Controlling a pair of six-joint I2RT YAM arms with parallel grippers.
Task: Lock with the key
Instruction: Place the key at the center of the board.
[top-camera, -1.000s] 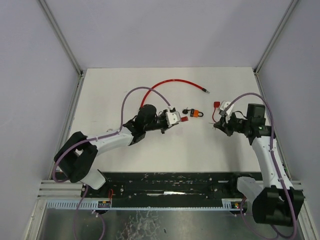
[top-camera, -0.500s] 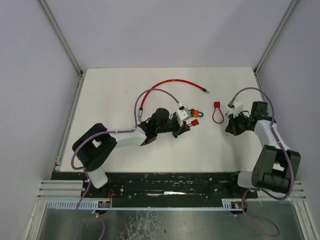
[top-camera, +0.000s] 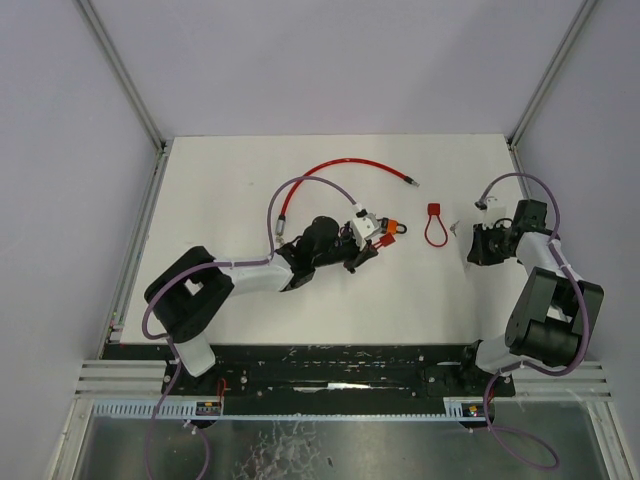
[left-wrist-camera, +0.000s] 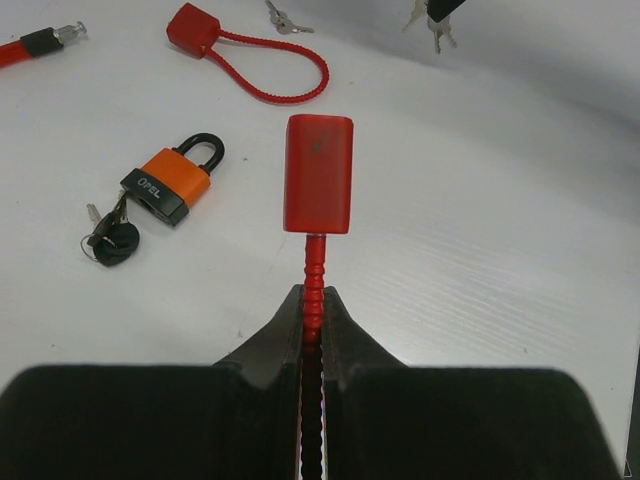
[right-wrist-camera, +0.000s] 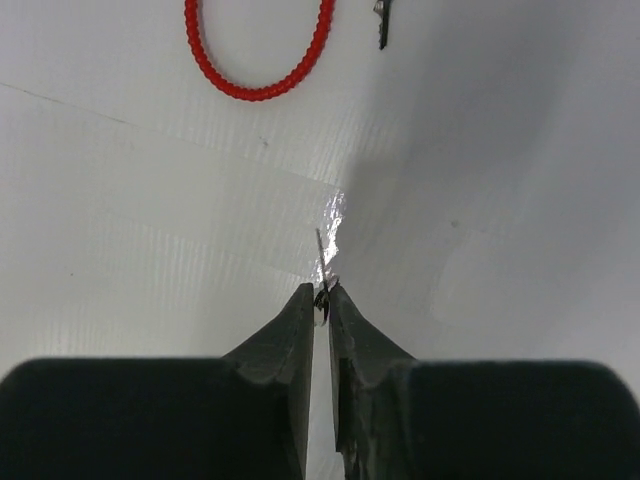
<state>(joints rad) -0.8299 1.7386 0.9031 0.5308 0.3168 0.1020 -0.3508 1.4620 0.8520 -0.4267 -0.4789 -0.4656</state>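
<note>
My left gripper (left-wrist-camera: 314, 300) is shut on the ribbed red cable just below a red lock body (left-wrist-camera: 318, 172), which sticks out ahead of the fingers above the table. To its left lies an orange padlock (left-wrist-camera: 170, 180) with a black shackle and a key bunch (left-wrist-camera: 112, 240) beside it; from above the padlock (top-camera: 393, 226) sits just past my left gripper (top-camera: 372, 242). My right gripper (right-wrist-camera: 322, 290) pinches a thin key (right-wrist-camera: 321, 255) edge-on between its fingertips, low over the table at the right (top-camera: 479, 244).
A small red cable lock (top-camera: 435, 225) with a closed loop lies between the arms, a loose key (top-camera: 455, 227) next to it. A long red cable (top-camera: 345, 165) arcs across the back of the white table. Grey walls enclose three sides.
The right arm has drawn back towards the right wall, away from the small red cable lock. The left arm reached right to the orange padlock and has since held almost still.
</note>
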